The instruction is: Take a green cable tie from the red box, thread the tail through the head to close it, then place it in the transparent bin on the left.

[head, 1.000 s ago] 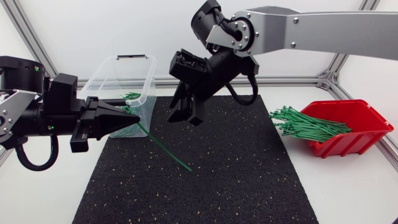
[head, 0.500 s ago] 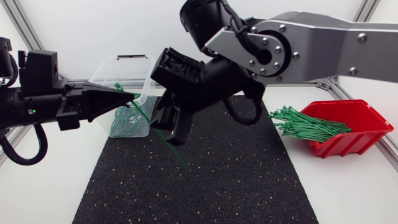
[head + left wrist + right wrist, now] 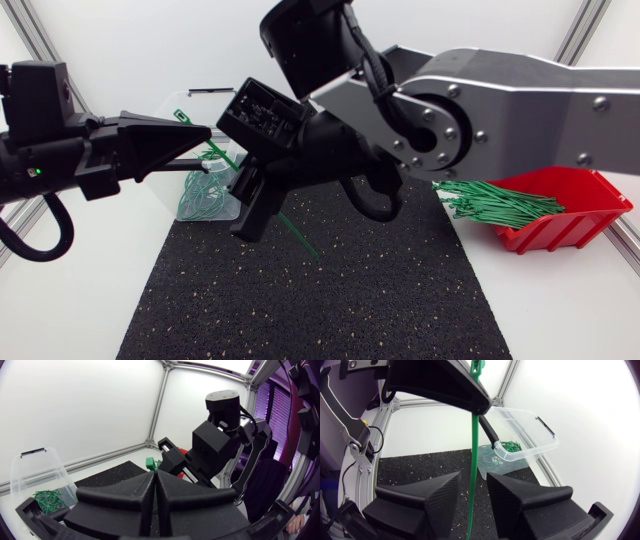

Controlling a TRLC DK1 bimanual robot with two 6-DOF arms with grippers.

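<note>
Slim cable tie (image 3: pixel 474 435), speckled mat (image 3: pixel 350 300)

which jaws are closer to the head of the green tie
Left. Left jaws are shut on the cable tie just below its head; right jaws are open around it farther down.

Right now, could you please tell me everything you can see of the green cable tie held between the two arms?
The green cable tie is a thin, straight strip, plastic by its look, not yet looped. The left pincer is shut on it just behind its square head, which pokes up above the pincer's top edge. The strip passes through the open right pincer, seemingly touching neither side, and its tail slants down toward the black mat.
</note>
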